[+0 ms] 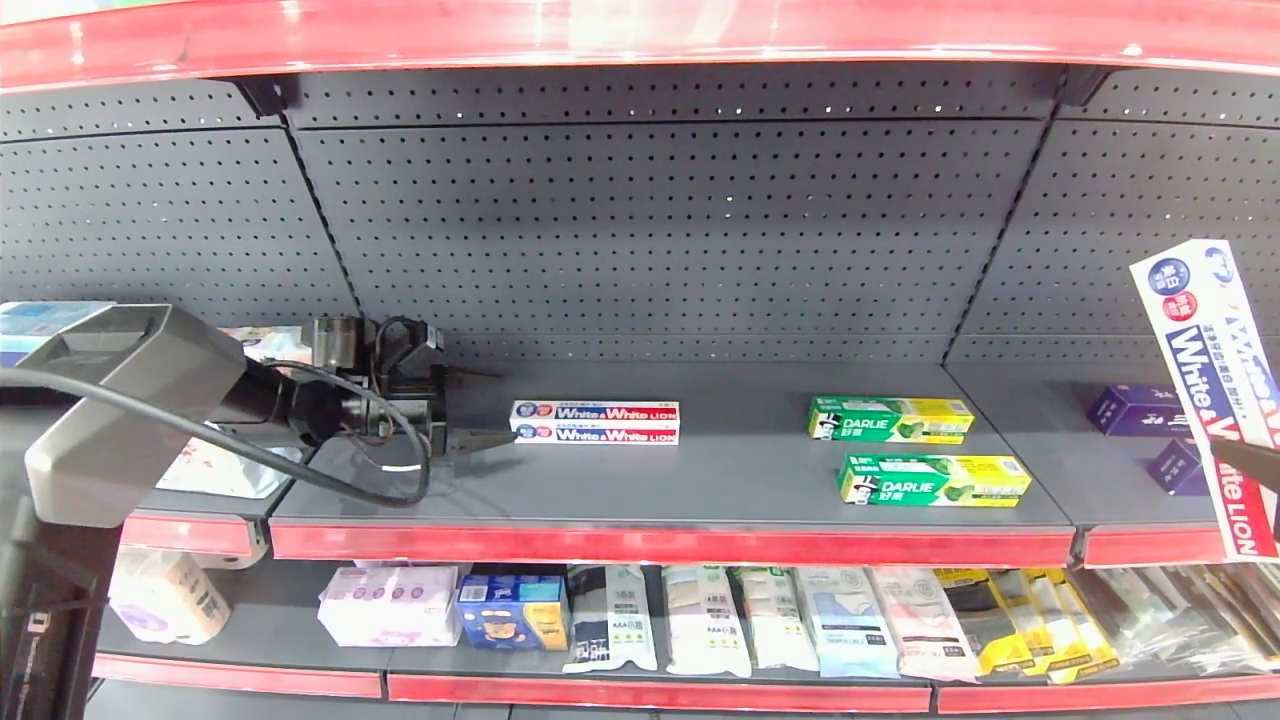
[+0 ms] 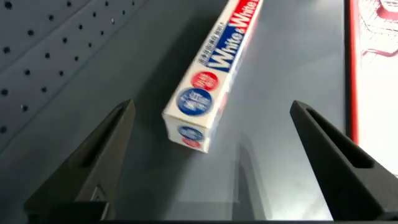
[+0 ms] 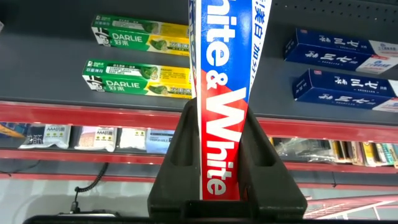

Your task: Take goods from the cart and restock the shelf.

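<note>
- One white toothpaste box is lying flat on the grey shelf, left of centre, long sides running along the shelf.
- The left gripper is hovering low just left of it, its jaws spread wide and touching nothing.
- The right gripper is holding a second box of the same kind at the far right, jaws pinching its lower end, the box standing nearly upright.
- This looks like the placing step. The held box is probably needing a turn to lie flat, then a move left to sit near its matching box.
- It is worth passing clear of the two green toothpaste boxes and the dark blue boxes.
- The box is long, slim and light, so a low, gentle release is likely suiting it best.
</note>
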